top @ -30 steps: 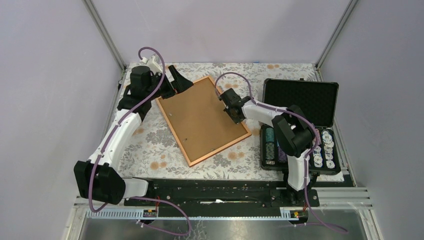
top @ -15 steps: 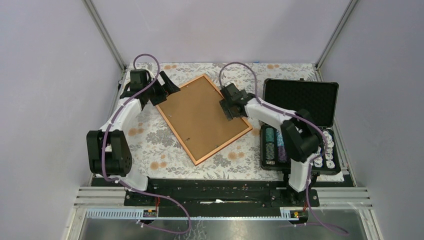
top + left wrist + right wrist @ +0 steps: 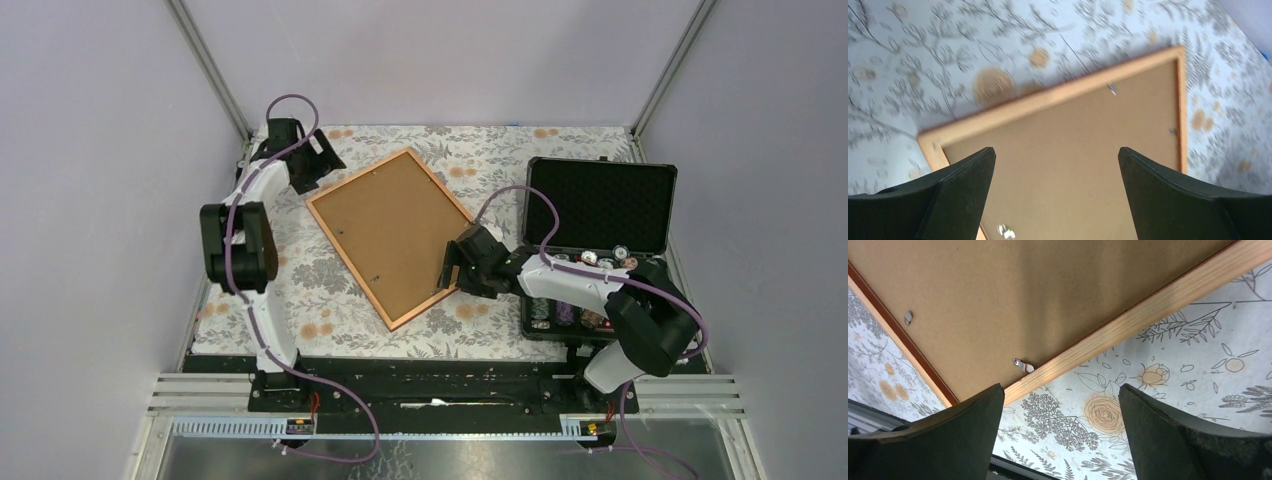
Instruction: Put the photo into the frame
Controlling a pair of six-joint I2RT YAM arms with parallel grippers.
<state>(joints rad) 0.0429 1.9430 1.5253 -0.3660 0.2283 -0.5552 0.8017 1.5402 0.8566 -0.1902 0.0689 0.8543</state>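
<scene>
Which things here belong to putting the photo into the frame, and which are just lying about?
For the job:
- frame, lying back up
- backing board set in it
- metal clips at the board's edge
- photo: not visible

Lying about:
- open black case of chips
- flowered cloth

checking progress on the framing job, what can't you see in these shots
The photo: in no view; the backing board fills the frame, hiding whatever lies under it.
The metal tabs: blurred in the left wrist view.
The chip case: top view, the right arm covers some chips.
The frame: cut off by picture edges in both wrist views.
</scene>
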